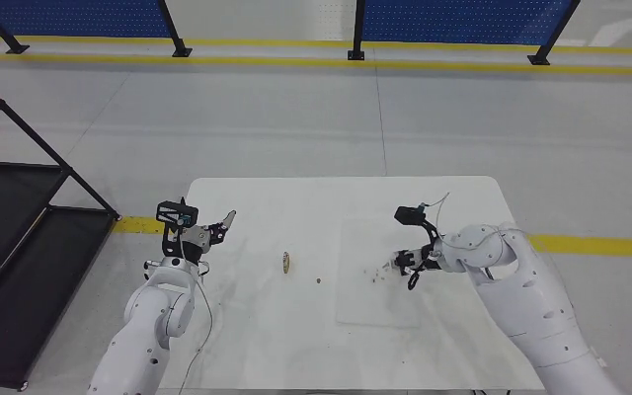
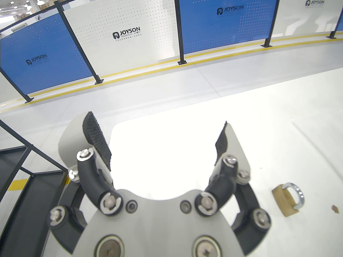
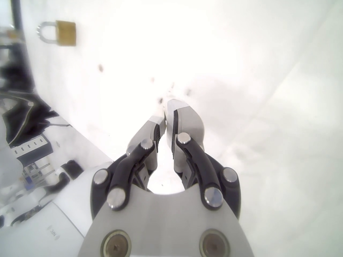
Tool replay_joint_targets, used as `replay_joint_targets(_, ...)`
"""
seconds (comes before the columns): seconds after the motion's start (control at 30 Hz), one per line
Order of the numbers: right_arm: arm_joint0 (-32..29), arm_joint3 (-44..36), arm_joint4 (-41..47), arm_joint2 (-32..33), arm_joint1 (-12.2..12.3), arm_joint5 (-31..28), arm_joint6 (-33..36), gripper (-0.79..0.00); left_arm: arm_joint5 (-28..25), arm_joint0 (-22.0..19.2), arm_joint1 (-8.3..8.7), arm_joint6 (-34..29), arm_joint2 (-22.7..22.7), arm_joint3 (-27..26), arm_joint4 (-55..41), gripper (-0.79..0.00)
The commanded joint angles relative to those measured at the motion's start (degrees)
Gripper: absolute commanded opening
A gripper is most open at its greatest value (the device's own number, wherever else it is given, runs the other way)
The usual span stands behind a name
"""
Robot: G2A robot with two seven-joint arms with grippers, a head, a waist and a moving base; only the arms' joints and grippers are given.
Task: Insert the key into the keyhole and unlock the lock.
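- Fingers of the right gripper [image 3: 165, 114] are pressed together just above the table [image 1: 296, 207]; whether a key is held cannot be told.
- Fingers of the left gripper [image 2: 158, 127] are spread apart, empty.
- The brass padlock [image 1: 285, 262] stands upright between the arms; it is judged heavy, rigid and slick, best clamped across its body.

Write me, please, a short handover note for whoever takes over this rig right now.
Left tool: open, empty, held above the left side of the white table, apart from the lock.
Right tool: shut, low over the table's right side. Whether it pinches the key cannot be made out.
Brass padlock with silver shackle: stands upright mid-table between the arms, shackle seemingly closed, untouched.
Done: nothing on the lock.
Left: confirm the key, steady the padlock, insert, turn.
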Motion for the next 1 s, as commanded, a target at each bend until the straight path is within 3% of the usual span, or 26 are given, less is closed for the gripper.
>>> replay_joint_targets(0.0, -2.14, -3.01, 0.94, 2.77, 0.59, -0.98, -1.84, -0.785, 0.00, 0.00, 0.00, 0.00, 0.00, 0.00, 0.00, 0.000)
replay_joint_targets(0.37, -17.51, -12.14, 20.16, 19.03, 3.03, -17.92, -9.10, -0.785, 0.00, 0.00, 0.00, 0.00, 0.00, 0.00, 0.00, 0.000)
replay_joint_targets(0.67, -22.00, -7.19, 41.98, 24.44, 3.86, -33.76, -4.30, -0.785, 0.00, 0.00, 0.00, 0.00, 0.00, 0.00, 0.00, 0.000)
replay_joint_targets(0.77, -21.55, -5.23, 47.27, 25.74, 4.24, -35.27, -1.14, -0.785, 0.00, 0.00, 0.00, 0.00, 0.00, 0.00, 0.00, 0.000)
replay_joint_targets(0.97, -20.32, -4.42, 53.91, 26.34, 5.38, -32.96, 1.18, -0.785, 0.00, 0.00, 0.00, 0.00, 0.00, 0.00, 0.00, 0.000)
